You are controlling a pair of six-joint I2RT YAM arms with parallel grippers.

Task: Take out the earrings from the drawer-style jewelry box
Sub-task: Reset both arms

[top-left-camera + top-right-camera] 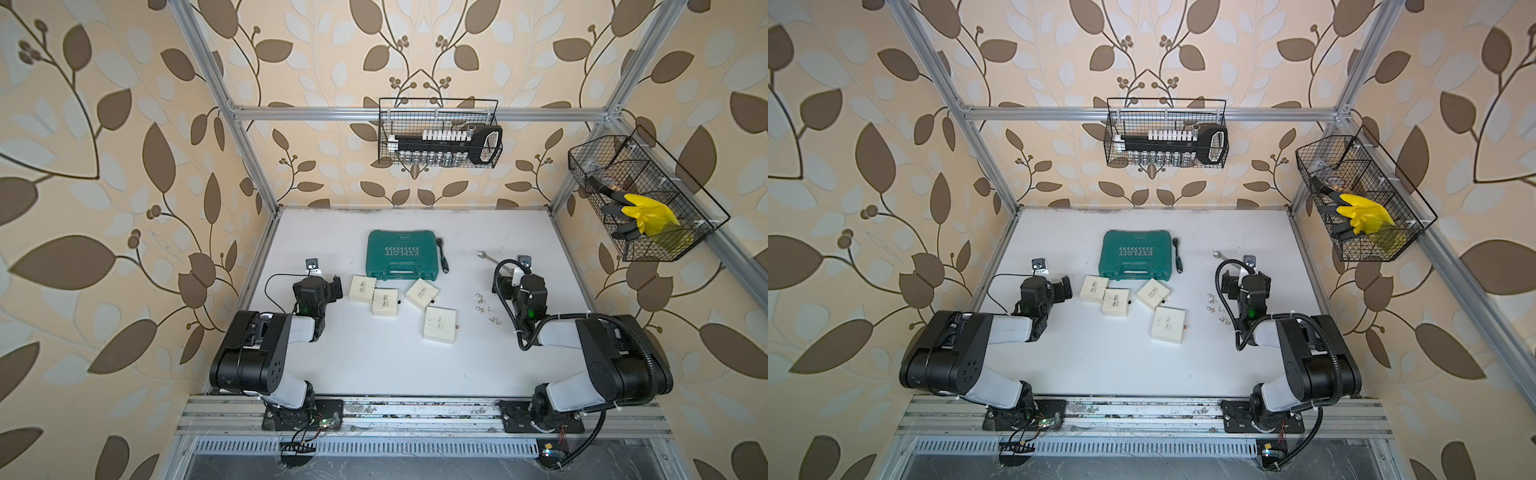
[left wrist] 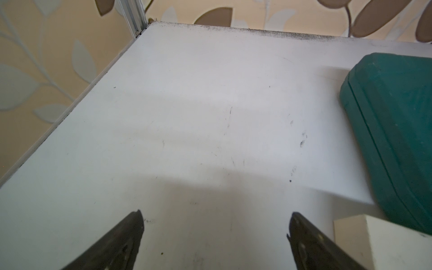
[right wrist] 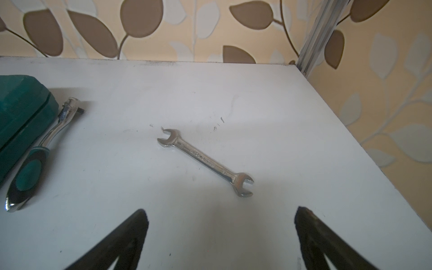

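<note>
**Q:** Where are the earrings (image 1: 479,308), and what do the two claws show?

**A:** In both top views they lie loose on the table (image 1: 374,365), a small scatter of glinting specks (image 1: 1213,309) just beside the right arm and well apart from the four cream boxes (image 1: 439,324). The boxes look shut, and whether any piece remains inside cannot be told. Left gripper (image 2: 215,217): jaws spread wide over bare table, holding nothing. Right gripper (image 3: 221,215): likewise wide and empty, facing the wrench (image 3: 205,161).

**Q:** How should such pieces be expected to handle?

**A:** Judged by their look they are very light, hard and smooth, so a closing pad is likely to flick one aside or let it skid on the slick white top. Any thin post or hook would bend easily, but their exact form is too small to make out.

**Q:** Where should they be taken hold of?

**A:** Probably one at a time, from straight above, with the fingertips nearly on the table. The jaws should close across the bulkiest part, gently, and not on any fine wire.
</note>
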